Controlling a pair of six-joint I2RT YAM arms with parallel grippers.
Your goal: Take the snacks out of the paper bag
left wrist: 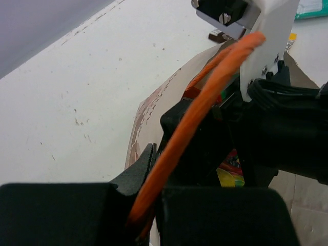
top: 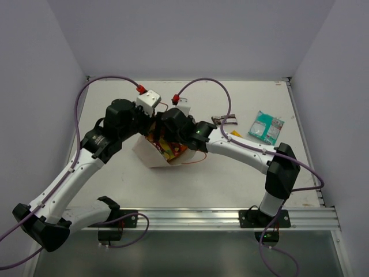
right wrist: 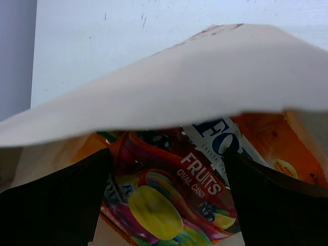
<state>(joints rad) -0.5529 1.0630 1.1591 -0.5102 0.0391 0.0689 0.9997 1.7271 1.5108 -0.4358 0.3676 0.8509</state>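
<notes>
The cream paper bag [top: 147,151] lies tilted at the table's middle, its mouth toward the right. My left gripper [top: 149,120] is shut on the bag's orange string handle [left wrist: 205,102], which runs between its fingers. My right gripper [top: 168,137] is inside the bag's mouth, open, with a finger on each side of a red-yellow fruit candy packet [right wrist: 169,189] and apart from it. An orange packet [right wrist: 271,138] lies behind it under the bag's upper wall [right wrist: 179,82]. A teal packet [top: 266,127] and a dark brown bar [top: 225,119] lie outside on the table. The other snacks are hidden.
A small yellow piece [top: 236,134] lies next to the right forearm. A loop of orange string [top: 199,157] trails from the bag's near side. Walls close off the table at the back and both sides. A metal rail [top: 207,218] runs along the near edge.
</notes>
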